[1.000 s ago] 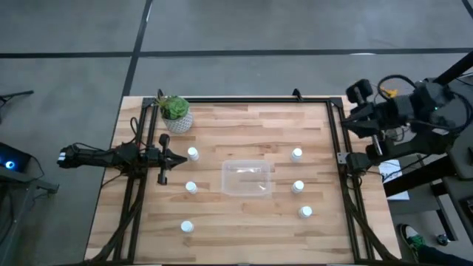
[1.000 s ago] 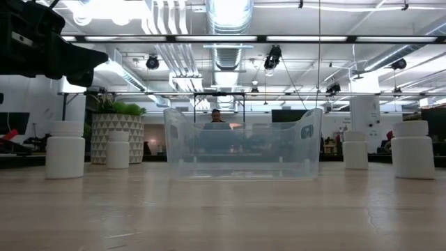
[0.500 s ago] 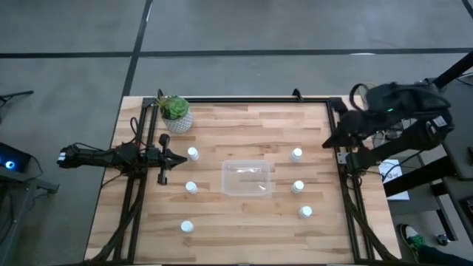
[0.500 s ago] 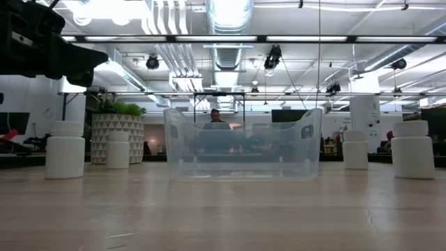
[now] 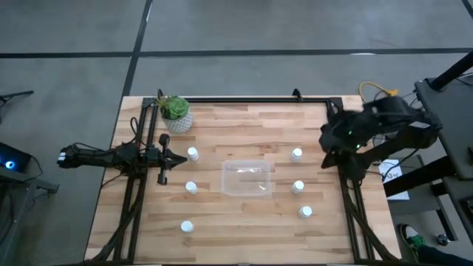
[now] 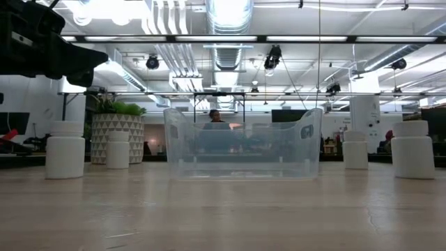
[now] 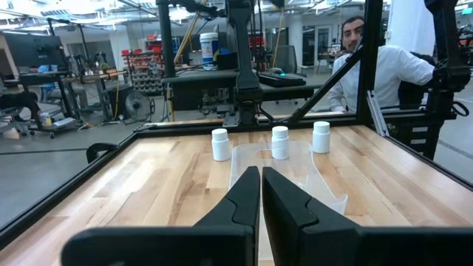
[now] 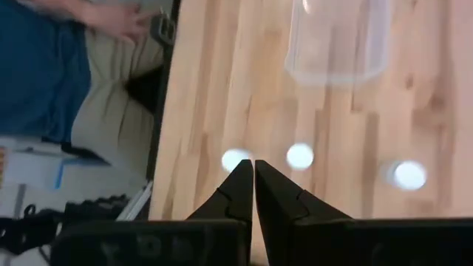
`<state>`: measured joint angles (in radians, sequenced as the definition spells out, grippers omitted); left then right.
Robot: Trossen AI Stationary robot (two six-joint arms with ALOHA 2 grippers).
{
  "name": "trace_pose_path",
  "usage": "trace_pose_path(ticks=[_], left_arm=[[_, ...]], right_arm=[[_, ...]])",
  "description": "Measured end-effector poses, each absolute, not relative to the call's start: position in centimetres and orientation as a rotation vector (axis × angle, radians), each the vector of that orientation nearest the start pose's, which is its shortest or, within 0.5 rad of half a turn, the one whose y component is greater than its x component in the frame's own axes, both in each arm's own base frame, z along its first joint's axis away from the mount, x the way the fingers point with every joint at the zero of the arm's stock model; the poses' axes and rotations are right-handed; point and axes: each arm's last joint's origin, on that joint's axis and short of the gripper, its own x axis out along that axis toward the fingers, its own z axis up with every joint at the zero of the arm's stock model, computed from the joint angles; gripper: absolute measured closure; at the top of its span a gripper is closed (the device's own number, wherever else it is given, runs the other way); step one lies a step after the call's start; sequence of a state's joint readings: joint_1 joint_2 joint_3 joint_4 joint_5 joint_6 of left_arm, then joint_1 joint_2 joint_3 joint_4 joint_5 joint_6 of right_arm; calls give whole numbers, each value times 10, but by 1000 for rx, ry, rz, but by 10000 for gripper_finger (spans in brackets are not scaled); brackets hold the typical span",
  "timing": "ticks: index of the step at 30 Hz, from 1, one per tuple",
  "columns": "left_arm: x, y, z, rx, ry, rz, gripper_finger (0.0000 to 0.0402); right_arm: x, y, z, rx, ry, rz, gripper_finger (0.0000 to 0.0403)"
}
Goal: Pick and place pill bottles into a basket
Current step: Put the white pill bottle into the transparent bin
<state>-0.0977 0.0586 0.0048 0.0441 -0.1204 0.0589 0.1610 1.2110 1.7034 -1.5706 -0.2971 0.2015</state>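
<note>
Now the right gripper (image 8: 253, 171) shows its two dark fingers pressed together with nothing between them, pointing down over the wooden table (image 5: 244, 222). Past its tips lie three white caps of pill bottles (image 8: 300, 156) in a row, and farther off the clear basket (image 8: 337, 44). In the high view this gripper (image 5: 329, 140) sits above the table's right rail, just beside the nearest bottle (image 5: 296, 154). A second ago that arm was folded up at the table's far right corner; half a second ago it was swinging inward; now it reaches the table's right edge. That suggests the first pick is only starting, most likely on the right-hand bottles, and the fingers will need to open before they can take one.

The left gripper (image 7: 260, 193) is likewise closed on nothing, fingers touching, aimed level across the table at the basket (image 7: 284, 174) with three bottles (image 7: 220, 144) beyond it. Seen from above it (image 5: 179, 157) rests at the left side, just beside one bottle (image 5: 192, 154), exactly where it was in the earlier frames.

None of the bottles has moved: three stand left of the basket (image 5: 246, 178) and three right of it, all upright and apart from it. The low view shows the basket (image 6: 242, 143) empty. A potted plant (image 5: 176, 112) stands at the far left corner. A person (image 7: 384, 66) sits beyond the table.
</note>
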Motion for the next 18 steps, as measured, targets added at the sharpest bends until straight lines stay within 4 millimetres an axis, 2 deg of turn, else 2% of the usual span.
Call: trace_pose_path(ticks=[7,18], left_arm=[[101,-6,165,60,10,22,402],[101,-6,165,60,11,22,402]], right_arm=[[167,65,395,257,1271,349,394],[170,121,339,180,1276,400,394]])
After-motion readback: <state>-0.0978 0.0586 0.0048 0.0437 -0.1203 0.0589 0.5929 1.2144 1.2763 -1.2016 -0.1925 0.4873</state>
